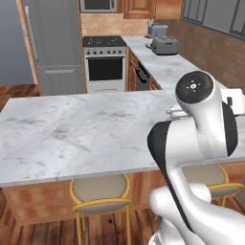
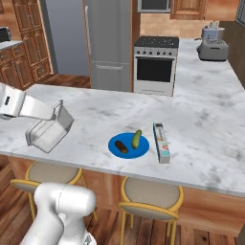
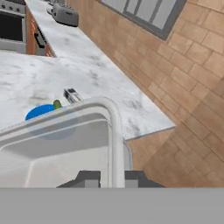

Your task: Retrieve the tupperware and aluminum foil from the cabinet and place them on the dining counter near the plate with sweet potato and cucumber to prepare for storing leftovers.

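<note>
My gripper (image 2: 56, 111) is shut on the rim of the tupperware (image 2: 48, 131), a translucent grey-white container held tilted just above the left part of the dining counter (image 2: 201, 139). In the hand view the tupperware's (image 3: 57, 144) rimmed edge runs between my two fingertips (image 3: 89, 178). The blue plate (image 2: 128, 145) with sweet potato and cucumber lies to the right of it near the counter's front edge. The aluminum foil (image 2: 161, 142) carton lies on the marble just right of the plate. Beyond the tupperware, the plate (image 3: 41, 113) and foil (image 3: 72, 95) show again.
Yellow-framed stools (image 2: 150, 198) stand under the counter's front edge. A stove (image 2: 155, 64) and a grey fridge (image 2: 107, 43) stand beyond the counter. A silver toaster (image 1: 162, 45) sits on the far worktop. A brick wall (image 3: 183, 87) rises on the right.
</note>
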Available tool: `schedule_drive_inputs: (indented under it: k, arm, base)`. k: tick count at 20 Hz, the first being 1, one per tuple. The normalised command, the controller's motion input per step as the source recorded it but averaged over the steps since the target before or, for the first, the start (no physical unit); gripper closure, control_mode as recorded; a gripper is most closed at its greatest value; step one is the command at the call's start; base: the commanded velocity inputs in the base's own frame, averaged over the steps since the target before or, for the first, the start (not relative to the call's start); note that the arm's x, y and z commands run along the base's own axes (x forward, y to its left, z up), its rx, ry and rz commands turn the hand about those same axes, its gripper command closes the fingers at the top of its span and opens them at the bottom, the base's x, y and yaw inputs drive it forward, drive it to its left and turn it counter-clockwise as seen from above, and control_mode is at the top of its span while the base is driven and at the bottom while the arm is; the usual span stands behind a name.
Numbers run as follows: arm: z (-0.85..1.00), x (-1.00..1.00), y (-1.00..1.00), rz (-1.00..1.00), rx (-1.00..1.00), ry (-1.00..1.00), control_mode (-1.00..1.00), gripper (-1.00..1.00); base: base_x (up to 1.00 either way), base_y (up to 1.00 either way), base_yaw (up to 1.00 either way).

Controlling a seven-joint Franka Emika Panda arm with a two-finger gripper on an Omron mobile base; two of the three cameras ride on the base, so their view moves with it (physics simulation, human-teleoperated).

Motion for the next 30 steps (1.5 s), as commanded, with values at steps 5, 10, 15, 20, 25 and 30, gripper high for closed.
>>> schedule_drive_inputs:
  k: [5, 10, 15, 20, 25, 30]
  arm:
    - [-0.63, 1.00, 0.08, 0.17, 0.00, -0.08, -1.00, 1.00]
    - [-0.66, 0.85, 0.39, 0.01, 0.00, 0.05, -1.00, 1.00]
    - [-0.63, 1.00, 0.38, 0.00, 0.04, 0.18, -1.00, 1.00]
    - [-0.38, 0.99, 0.05, 0.00, 0.17, 0.07, -1.00, 1.00]
    - [-0.39, 0.82, 0.04, 0.00, 0.06, 0.00, -1.00, 1.00]
    - [-0.64, 0.78, 0.13, 0.02, 0.00, 0.00, -1.00, 1.00]
  base:
    - [0.00, 0.00, 0.00]
    - [0.00, 0.00, 0.00]
    - [0.00, 0.00, 0.00]
    - [0.00, 0.00, 0.00]
    - [0.00, 0.00, 0.00]
    - [0.00, 0.00, 0.00]
